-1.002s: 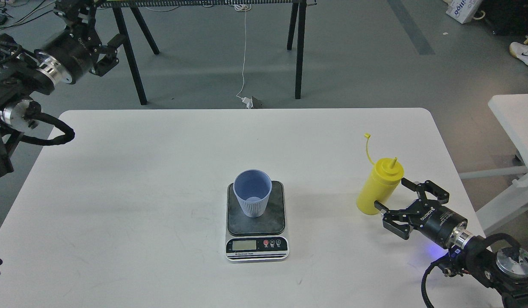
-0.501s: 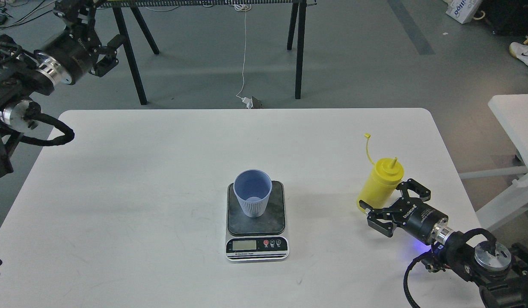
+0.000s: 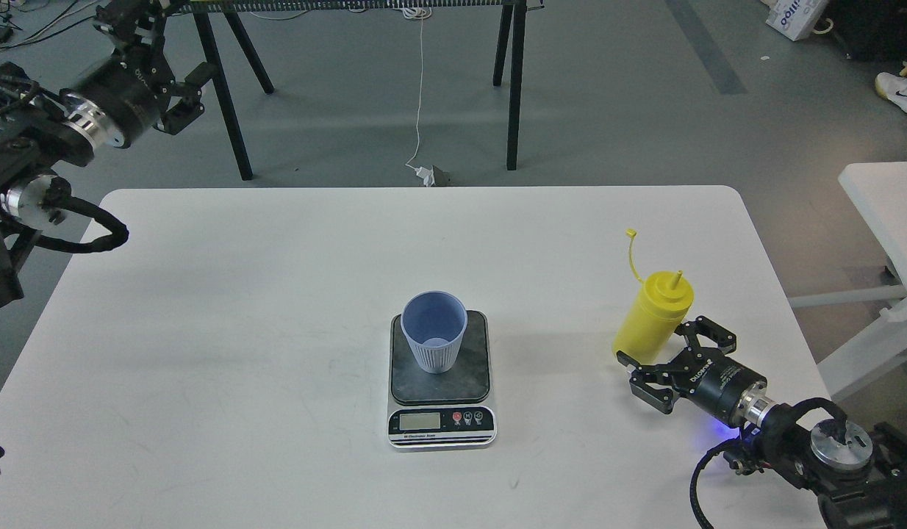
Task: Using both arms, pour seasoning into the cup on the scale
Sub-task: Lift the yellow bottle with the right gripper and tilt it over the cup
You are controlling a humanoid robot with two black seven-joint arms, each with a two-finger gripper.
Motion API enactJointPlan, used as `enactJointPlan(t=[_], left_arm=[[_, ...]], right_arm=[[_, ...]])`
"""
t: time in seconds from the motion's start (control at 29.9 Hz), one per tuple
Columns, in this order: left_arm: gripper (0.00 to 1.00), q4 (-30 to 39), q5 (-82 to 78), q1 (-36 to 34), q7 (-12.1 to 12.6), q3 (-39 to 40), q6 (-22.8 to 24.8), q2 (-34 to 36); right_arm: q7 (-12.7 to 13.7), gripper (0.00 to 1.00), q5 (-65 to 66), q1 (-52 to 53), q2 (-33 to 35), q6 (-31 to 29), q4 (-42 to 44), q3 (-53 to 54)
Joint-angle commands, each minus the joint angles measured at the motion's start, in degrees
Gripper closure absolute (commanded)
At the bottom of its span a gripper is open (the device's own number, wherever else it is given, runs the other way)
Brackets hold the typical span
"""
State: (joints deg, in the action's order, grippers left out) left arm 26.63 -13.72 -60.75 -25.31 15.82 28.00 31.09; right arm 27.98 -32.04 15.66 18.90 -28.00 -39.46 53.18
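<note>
The yellow seasoning bottle point(image 3: 655, 305) stands upright on the white table point(image 3: 277, 294) at the right, its cap hanging open on a thin tether point(image 3: 632, 257). My right gripper point(image 3: 653, 343) is open, with one finger on each side of the bottle's lower part. The light-blue ribbed cup point(image 3: 434, 342) stands on the dark platform of the scale point(image 3: 440, 422) at the table's middle front. My left gripper point(image 3: 159, 62) is open and empty, raised beyond the table's far left corner.
A black trestle stand point(image 3: 512, 81) and a white cable point(image 3: 419, 88) are on the floor behind the table. A second white table point(image 3: 883, 198) stands at the right.
My right gripper has moved forward and left, so that its open fingers now lie on either side of the bottle's base. The left arm has barely shifted.
</note>
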Motion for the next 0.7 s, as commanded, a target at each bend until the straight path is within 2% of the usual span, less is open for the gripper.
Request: enactJointPlan(t=[0.0,0.1,0.2,0.37,0.5,0.67], left_arm=[[0.02,0.0,0.0,0.02,-0.09,0.09,0.0,-0.15],[0.01,0.0,0.0,0.02,-0.09,0.09,0.0,-0.24],[0.02,0.0,0.0,0.02,-0.09,0.09,0.0,-0.24],[0.02,0.0,0.09,0.11,-0.09,0.18,0.0,-0.24],[0.02,0.0,0.27,0.02,-0.09,0.35,0.0,-0.33],[0.02,0.0,0.53,0.11,-0.18,0.62,0.0,-0.5]], right_arm=[[0.02,0.76,0.05,-0.01,-0.88,0.0,0.0,0.0],[0.02,0.89,0.05,0.08,-1.59,0.0,-0.17,0.09],[0.02,0.94,0.05,0.86,-1.59,0.0,-0.79,0.44],[0.02,0.98,1.88,10.77,-0.63,0.0,-0.97,0.17],[0.02,0.98,12.5,22.2,1.57,0.0,-0.97,0.17],[0.02,0.98,36.83,34.86,0.87,0.0,-1.84,0.17]])
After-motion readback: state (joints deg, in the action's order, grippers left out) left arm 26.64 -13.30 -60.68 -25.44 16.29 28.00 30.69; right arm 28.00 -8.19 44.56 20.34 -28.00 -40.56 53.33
